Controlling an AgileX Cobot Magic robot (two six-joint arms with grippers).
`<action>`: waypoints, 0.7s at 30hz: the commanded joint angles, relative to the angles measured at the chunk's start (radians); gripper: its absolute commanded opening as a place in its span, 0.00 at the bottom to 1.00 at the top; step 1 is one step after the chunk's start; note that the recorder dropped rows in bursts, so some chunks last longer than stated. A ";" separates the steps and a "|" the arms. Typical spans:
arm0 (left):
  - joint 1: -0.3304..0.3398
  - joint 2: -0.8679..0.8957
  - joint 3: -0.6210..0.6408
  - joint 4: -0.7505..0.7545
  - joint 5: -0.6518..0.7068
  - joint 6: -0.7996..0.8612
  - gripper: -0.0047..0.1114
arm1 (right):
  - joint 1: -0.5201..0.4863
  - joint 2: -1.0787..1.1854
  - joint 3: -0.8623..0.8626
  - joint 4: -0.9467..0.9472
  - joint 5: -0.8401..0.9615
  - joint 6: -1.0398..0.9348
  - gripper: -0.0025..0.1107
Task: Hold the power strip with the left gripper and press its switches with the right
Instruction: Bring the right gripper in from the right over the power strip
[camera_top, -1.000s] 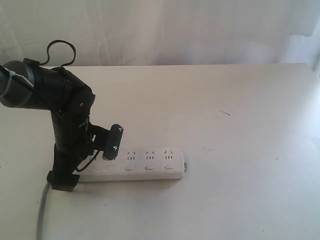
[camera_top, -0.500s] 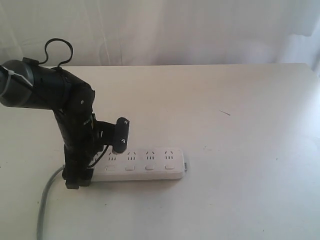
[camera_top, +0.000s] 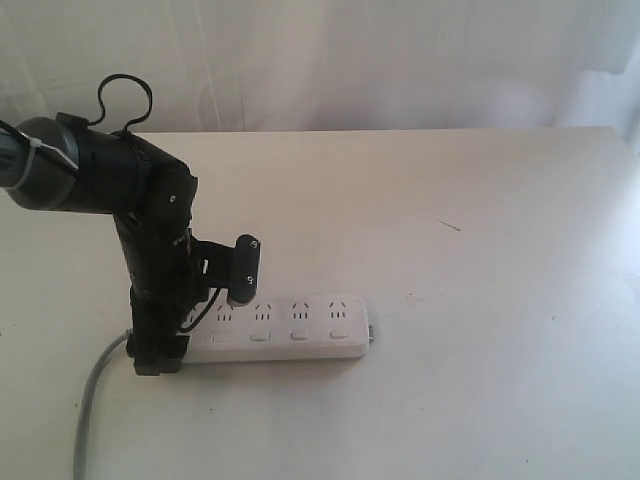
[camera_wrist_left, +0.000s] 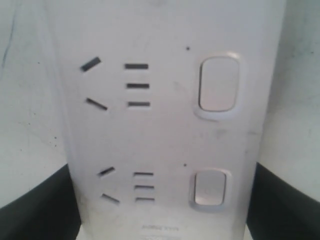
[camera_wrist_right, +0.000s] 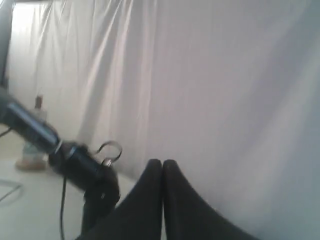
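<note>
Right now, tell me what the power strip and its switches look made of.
The power strip: white moulded plastic by its look, smooth with a soft sheen, rounded edges. The switches: apparently the same white plastic, slightly glossier, each in a recessed frame.

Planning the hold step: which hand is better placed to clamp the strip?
Left. Its hand straddles the strip, a finger on each side. The right hand is shut and faces the curtain, off the strip.

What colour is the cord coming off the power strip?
Grey. The cord shows best in the exterior view.
</note>
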 joint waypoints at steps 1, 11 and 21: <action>-0.004 0.073 0.038 -0.058 -0.015 -0.006 0.04 | 0.002 0.287 -0.076 -0.267 -0.201 0.247 0.02; -0.004 0.071 0.038 -0.070 -0.033 -0.004 0.04 | 0.026 0.654 -0.076 -0.267 -0.173 0.012 0.02; -0.004 0.041 0.038 -0.070 -0.060 -0.004 0.04 | 0.397 0.855 -0.076 -0.267 0.350 0.032 0.02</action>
